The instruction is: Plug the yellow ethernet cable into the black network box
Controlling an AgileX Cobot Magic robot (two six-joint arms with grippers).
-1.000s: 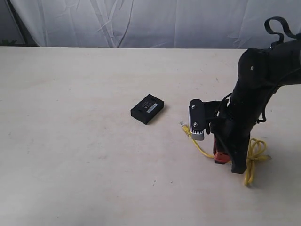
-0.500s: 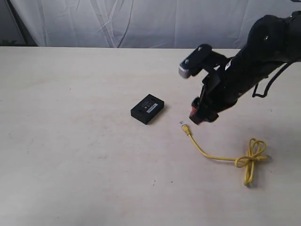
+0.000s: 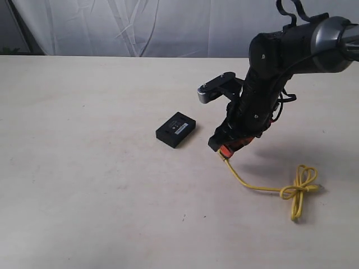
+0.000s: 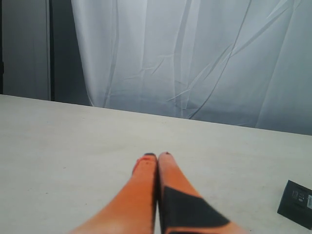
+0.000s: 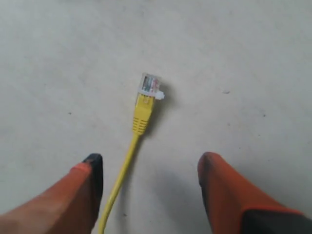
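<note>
The yellow ethernet cable (image 3: 255,184) lies on the table at the right, its loose knot toward the far right and one clear plug end (image 5: 148,86) pointing at the black network box (image 3: 176,129). My right gripper (image 3: 223,148) hovers low over that plug end. It is open (image 5: 148,163), the cord running between its orange fingers without touching them. The left gripper (image 4: 157,157) is shut with nothing in it. In the left wrist view the black network box (image 4: 296,197) sits off to one side. The left arm is out of the exterior view.
A pale table top (image 3: 90,185) carries everything. A white curtain (image 3: 168,28) hangs behind its far edge.
The right arm rose from beside the knot, swung left across the table, and has come down over the cable's plug end near the box. The cable and box have not moved.
</note>
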